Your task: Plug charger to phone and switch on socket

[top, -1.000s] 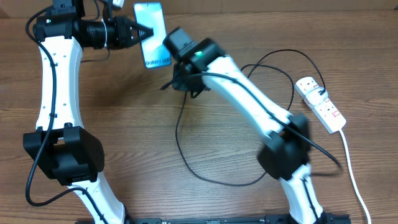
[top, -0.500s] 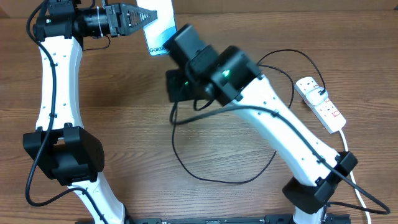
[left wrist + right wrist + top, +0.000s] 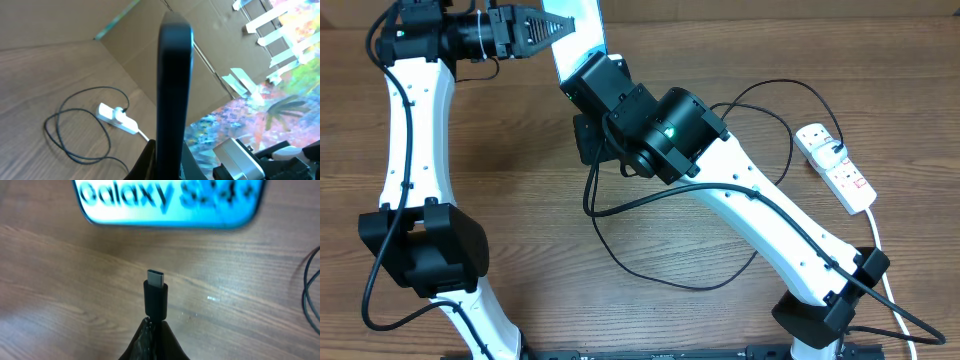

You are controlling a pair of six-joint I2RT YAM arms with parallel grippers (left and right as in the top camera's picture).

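My left gripper (image 3: 550, 27) is shut on the phone (image 3: 582, 38) and holds it up near the table's far edge. In the left wrist view the phone (image 3: 175, 85) stands edge-on between the fingers of that gripper (image 3: 169, 152). My right gripper (image 3: 155, 324) is shut on the charger's black plug (image 3: 155, 296), whose metal tip points at the lit phone screen (image 3: 170, 202), a short gap below its lower edge. Overhead, the right wrist (image 3: 620, 100) covers those fingers. The charger cable (image 3: 660, 280) loops across the table to the white socket (image 3: 837, 168) at the right.
A thick white cord (image 3: 886, 270) runs from the socket toward the front right. The socket (image 3: 117, 117) and cable loops (image 3: 75, 135) also show in the left wrist view, in front of a cardboard wall (image 3: 150, 50). The right arm (image 3: 760, 220) spans the table's middle.
The left gripper has carried the phone farther back and slightly right. The right arm has risen and swung its wrist with the plug up to the phone's lower edge.
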